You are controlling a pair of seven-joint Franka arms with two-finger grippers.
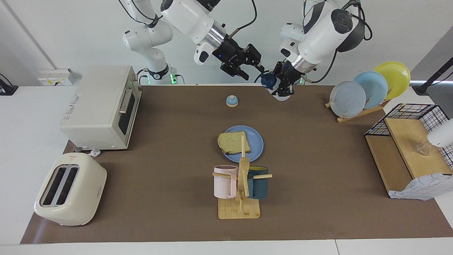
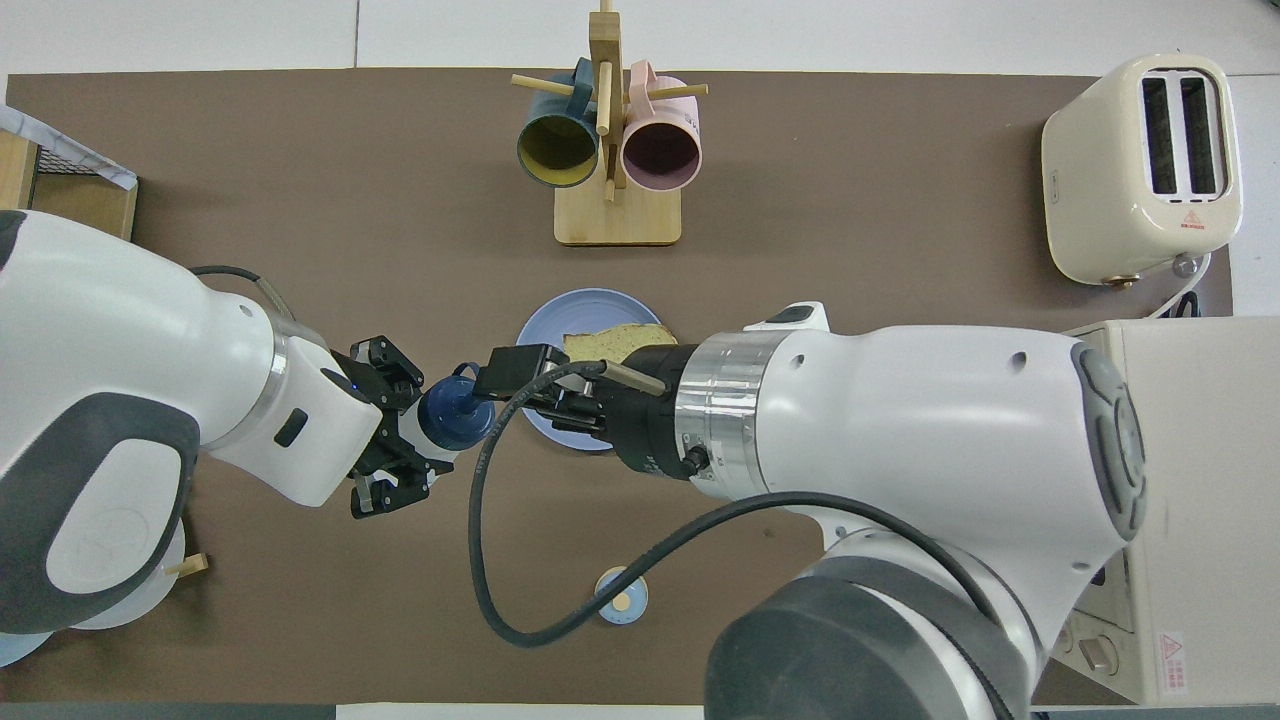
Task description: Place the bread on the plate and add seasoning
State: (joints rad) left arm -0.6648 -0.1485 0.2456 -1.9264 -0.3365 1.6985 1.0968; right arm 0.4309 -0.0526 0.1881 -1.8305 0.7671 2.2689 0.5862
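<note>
Left gripper [image 1: 282,89] is clamped on the small translucent whitish plastic seasoning bottle [image 1: 272,83] with dark navy cap, held up in the air at the robots' edge of the table, bottle tilted, cap pointing toward the right gripper [image 1: 252,69]. Right gripper hangs just beside that cap, holding nothing; its fingers are parted. Likely next: work the cap. Squarish tan toast slice [image 1: 233,142] lies on the round medium-blue plate [image 1: 255,141], well apart from both grippers, mid-table.
</note>
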